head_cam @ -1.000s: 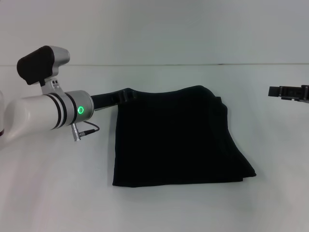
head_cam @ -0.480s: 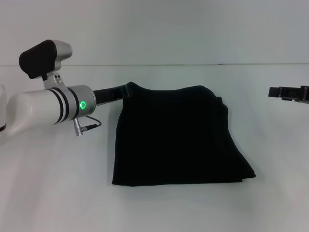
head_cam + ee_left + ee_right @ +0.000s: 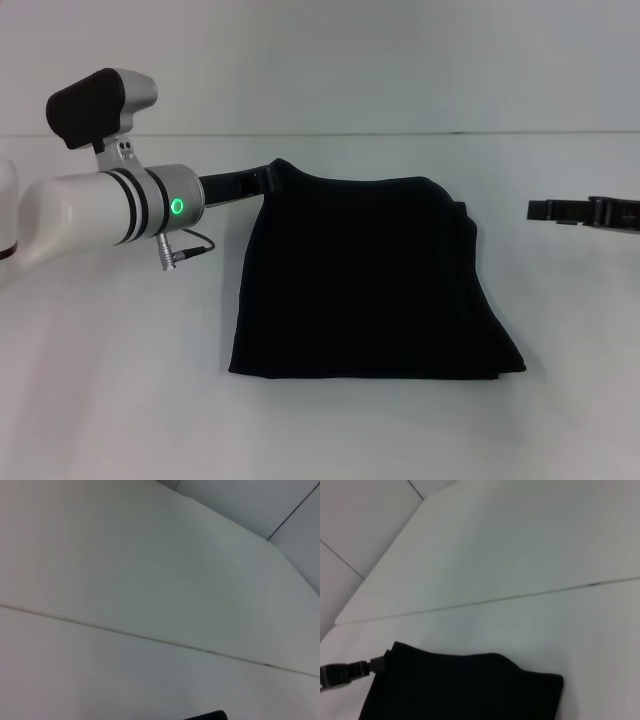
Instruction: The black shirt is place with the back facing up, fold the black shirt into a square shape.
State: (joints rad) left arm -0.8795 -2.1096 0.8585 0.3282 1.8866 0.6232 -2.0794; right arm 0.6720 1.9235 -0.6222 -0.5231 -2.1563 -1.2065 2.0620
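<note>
The black shirt point(image 3: 365, 285) lies folded in a rough square on the white table, plain side up, with no lettering showing. Its far left corner is pulled up off the table. My left gripper point(image 3: 268, 180) is shut on that corner, reaching in from the left. In the right wrist view the same shirt point(image 3: 465, 685) shows with the left gripper point(image 3: 372, 665) pinching its corner. My right gripper point(image 3: 540, 209) hovers to the right of the shirt, apart from it. A small black edge point(image 3: 207, 715) shows in the left wrist view; I cannot tell what it is.
The white table point(image 3: 120, 400) spreads around the shirt, its far edge meeting a white wall point(image 3: 350, 60). The left arm's white forearm point(image 3: 90, 210), with a green light and a dangling cable, hangs over the table's left side.
The left gripper has lifted the shirt's far left corner a little higher and to the right. The right gripper has moved left toward the shirt and slightly lower.
</note>
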